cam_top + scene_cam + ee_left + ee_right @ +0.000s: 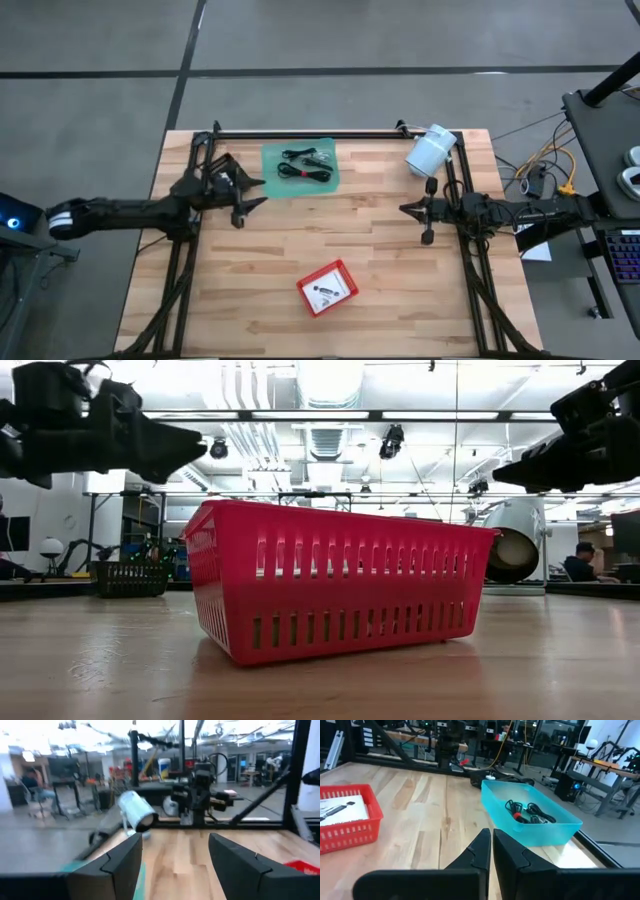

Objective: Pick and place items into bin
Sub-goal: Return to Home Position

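Cables (305,165) lay in teal bin (270,150) by surface's (380,250) far edge; left hand (262,191) half open, right hand (405,209) closed, empty.

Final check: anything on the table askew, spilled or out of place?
Nothing spilled. The red bin sits turned at an angle to the edges of the table, and the white cylinder appears to lie on its side near the back right corner.

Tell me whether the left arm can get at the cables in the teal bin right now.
Probably yes. The left gripper, open, hangs just beside the teal bin; nothing stands between them, and the black cables lie uncovered in its open top.
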`<move>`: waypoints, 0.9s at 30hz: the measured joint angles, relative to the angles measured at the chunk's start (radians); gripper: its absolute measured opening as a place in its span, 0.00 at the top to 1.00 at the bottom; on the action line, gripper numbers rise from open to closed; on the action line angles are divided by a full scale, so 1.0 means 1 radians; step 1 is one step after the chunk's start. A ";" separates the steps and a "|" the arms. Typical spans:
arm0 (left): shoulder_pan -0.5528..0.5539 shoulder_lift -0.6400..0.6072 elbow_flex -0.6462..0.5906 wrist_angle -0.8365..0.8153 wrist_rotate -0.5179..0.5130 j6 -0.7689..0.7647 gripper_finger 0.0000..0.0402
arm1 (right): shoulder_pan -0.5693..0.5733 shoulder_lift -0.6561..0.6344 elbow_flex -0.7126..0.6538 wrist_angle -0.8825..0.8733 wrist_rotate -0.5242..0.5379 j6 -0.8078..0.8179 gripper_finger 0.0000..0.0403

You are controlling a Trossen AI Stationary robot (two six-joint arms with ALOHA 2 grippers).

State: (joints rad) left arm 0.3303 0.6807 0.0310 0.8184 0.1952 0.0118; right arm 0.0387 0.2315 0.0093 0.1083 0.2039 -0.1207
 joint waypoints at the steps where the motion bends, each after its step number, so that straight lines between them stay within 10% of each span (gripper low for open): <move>1: -0.006 -0.014 -0.005 0.000 -0.007 0.022 0.47 | 0.000 0.000 0.000 0.001 0.000 -0.006 0.98; 9: -0.106 0.017 -0.011 -0.005 -0.017 0.027 0.51 | 0.000 0.000 0.000 0.010 0.000 -0.012 0.98; 27: -0.156 -0.230 -0.023 -0.301 -0.093 -0.059 0.99 | 0.000 0.005 0.000 -0.012 -0.002 0.035 0.98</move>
State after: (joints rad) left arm 0.1740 0.4510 0.0078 0.5175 0.1024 -0.0469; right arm 0.0383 0.2367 0.0093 0.0961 0.2020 -0.0860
